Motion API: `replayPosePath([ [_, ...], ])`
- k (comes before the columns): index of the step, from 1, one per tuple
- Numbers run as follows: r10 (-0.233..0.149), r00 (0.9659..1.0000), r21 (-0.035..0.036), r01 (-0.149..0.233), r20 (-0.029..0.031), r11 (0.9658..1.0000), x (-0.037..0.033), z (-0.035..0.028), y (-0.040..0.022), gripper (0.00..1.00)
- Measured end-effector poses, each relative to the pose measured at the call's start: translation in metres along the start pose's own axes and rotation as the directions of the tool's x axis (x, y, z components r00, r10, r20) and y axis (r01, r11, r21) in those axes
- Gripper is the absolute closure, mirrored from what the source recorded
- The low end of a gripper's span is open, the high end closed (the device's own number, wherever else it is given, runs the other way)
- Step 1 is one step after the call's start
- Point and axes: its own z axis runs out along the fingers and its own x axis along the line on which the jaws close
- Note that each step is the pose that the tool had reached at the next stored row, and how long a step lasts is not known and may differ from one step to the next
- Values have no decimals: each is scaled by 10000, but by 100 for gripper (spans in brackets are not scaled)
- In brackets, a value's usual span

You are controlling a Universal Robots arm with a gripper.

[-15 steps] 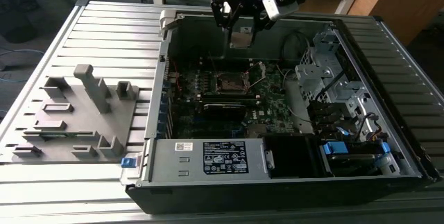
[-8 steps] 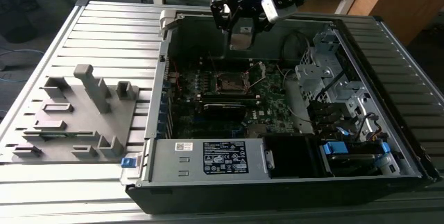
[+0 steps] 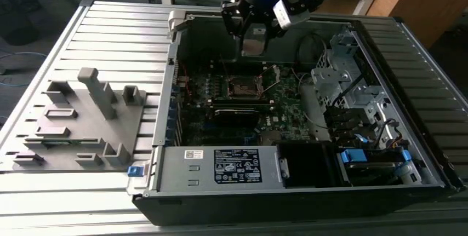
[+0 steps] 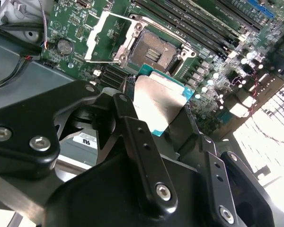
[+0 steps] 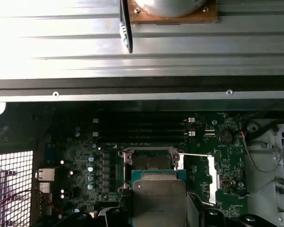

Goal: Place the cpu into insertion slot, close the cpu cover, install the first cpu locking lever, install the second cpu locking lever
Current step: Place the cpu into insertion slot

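Right now the gripper (image 3: 253, 38) hangs over the far part of the open computer case (image 3: 292, 203). Its jaws are clamped on the edges of the cpu (image 5: 159, 201), held in the air above the insertion slot (image 5: 149, 161) and clear of it. The cpu cover (image 4: 100, 37) stands swung open beside the bare slot. To seat well, I judge, the chip should go down flat, square to the frame, gently and without sliding.

In the exterior view, a ribbed aluminium tabletop (image 3: 109, 33) is carrying an open computer case (image 3: 292, 208) toward three o'clock, while a grey moulded fixture tray (image 3: 142, 118) is lying at nine o'clock.
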Motion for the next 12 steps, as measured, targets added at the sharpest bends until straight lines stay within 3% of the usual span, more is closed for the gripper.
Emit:
replayPosePath([
  [12,-12,9999,-3,12,102,10000,23,155,-15,46],
])
